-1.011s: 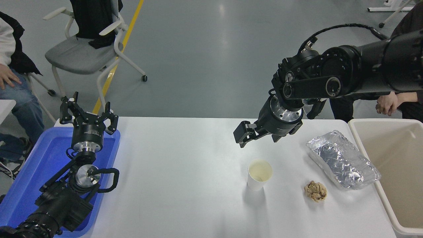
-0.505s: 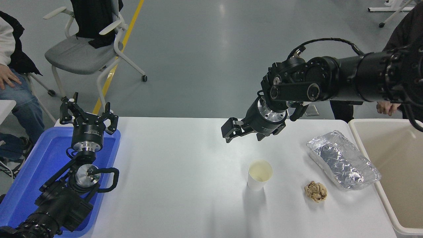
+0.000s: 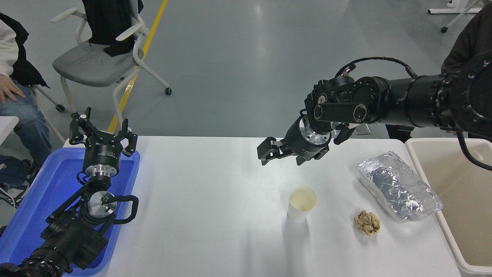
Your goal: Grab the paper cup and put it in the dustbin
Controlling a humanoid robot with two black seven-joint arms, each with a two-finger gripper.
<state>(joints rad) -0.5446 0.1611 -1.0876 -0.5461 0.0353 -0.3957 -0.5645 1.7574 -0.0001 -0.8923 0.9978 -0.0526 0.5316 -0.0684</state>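
The white paper cup point(image 3: 302, 202) stands upright on the white table point(image 3: 207, 207), right of centre, with its cream inside showing. My right gripper point(image 3: 283, 154) hangs open and empty above the table, behind the cup and a little to its left, not touching it. The beige dustbin point(image 3: 461, 181) stands at the table's right edge, its inside bare where it shows. My left arm is parked at the lower left, with its gripper point(image 3: 103, 132) open over the blue tray point(image 3: 34, 207).
A crinkled silver foil container point(image 3: 398, 186) lies between the cup and the dustbin. A crumpled brown paper ball point(image 3: 367, 222) lies right of the cup. A person sits at the far left, another stands at the far right. A grey chair point(image 3: 96, 65) stands behind the table.
My right gripper has moved left and toward the far side of the table. The cup and left arm have not moved.
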